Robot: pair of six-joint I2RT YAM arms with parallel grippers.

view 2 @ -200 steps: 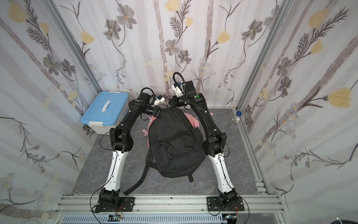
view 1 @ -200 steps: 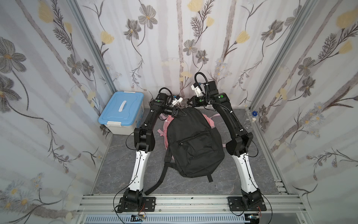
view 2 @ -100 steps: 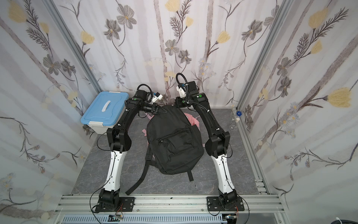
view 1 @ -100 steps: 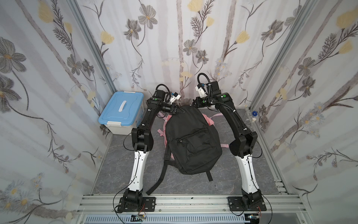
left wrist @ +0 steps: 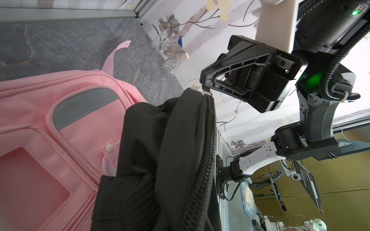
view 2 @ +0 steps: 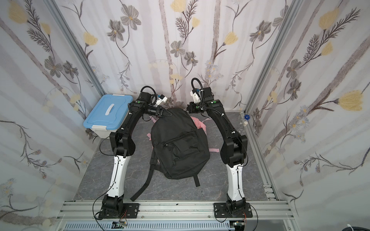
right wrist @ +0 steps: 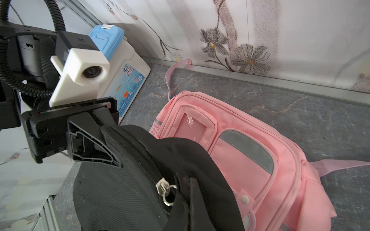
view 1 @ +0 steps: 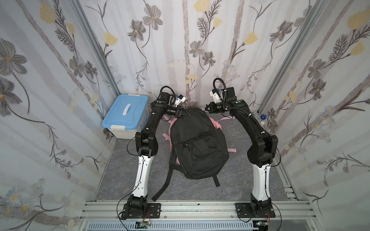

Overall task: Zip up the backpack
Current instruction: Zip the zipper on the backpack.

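The pink backpack (right wrist: 250, 140) lies flat on the floor near the back wall, with grey reflective strips and pink straps. It is mostly covered in both top views (view 1: 216, 125) (view 2: 198, 122). A black backpack (view 1: 198, 144) (view 2: 178, 144) lies on top of it, its top end lifted. My left gripper (view 1: 185, 114) (right wrist: 104, 128) is shut on the black fabric at that top. My right gripper (view 1: 206, 109) (left wrist: 206, 91) is shut at the black backpack's zipper pull, just beside the silver slider (right wrist: 162, 188). In the left wrist view, black fabric hides the left gripper's own jaws.
A white box with a blue lid (view 1: 126, 114) (view 2: 109, 112) stands at the back left corner. Small glass vessels (view 1: 260, 118) (left wrist: 170, 50) stand by the right wall. Floral walls close in on three sides. Loose black straps (view 1: 162, 186) trail toward the front rail.
Both grippers have stayed shut, the left moving a little toward the back wall and the right toward the right wall. The black backpack's top has risen and shifted back with the left gripper.
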